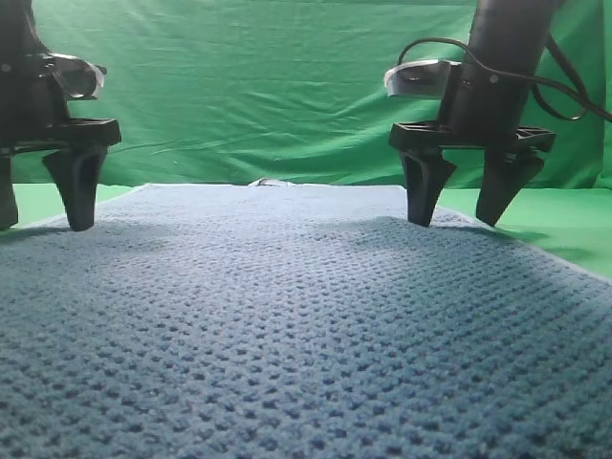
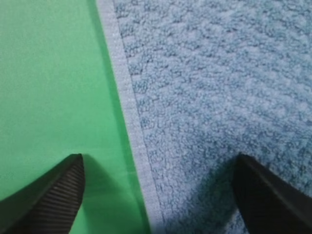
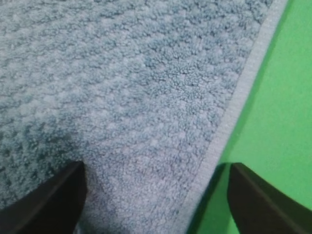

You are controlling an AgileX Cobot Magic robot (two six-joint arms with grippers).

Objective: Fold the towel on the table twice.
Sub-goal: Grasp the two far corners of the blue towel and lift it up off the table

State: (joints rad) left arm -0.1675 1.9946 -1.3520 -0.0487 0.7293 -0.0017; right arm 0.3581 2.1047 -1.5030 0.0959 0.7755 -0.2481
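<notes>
While the blue-grey waffle-weave towel (image 1: 287, 325) lies flat on the green fabric tabletop (image 2: 48, 87), I see left tool (image 2: 156, 195) and right tool (image 3: 156, 195) spread wide, each straddling a pale hem.

No legible text, label or sign anywhere.
</notes>
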